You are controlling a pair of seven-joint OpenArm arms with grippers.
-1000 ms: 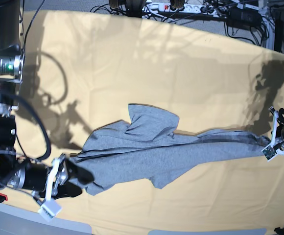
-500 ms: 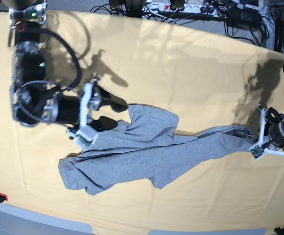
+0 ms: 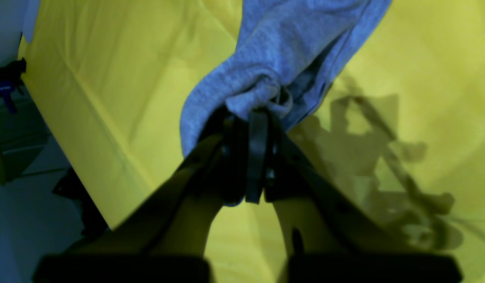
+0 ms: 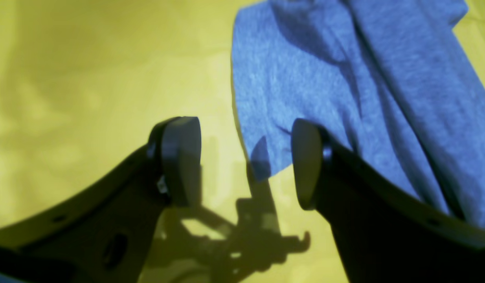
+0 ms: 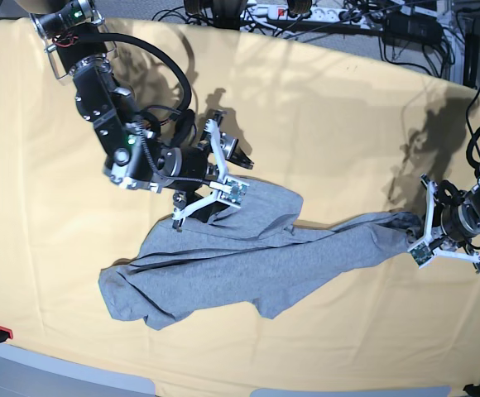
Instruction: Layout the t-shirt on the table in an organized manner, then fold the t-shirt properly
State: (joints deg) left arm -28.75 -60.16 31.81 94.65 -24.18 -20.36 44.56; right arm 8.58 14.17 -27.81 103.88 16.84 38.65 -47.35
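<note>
Heather-grey knit cloth on the t-shirt, matt and faintly fuzzy, flecked close up. Smooth pale yellow-orange fabric over the worktop, matt, marked with soft crease lines. Dark, smooth plastic with a dull sheen on the right hand fingers; same dark plastic on the left hand. White plastic brackets at both wrists.
</note>
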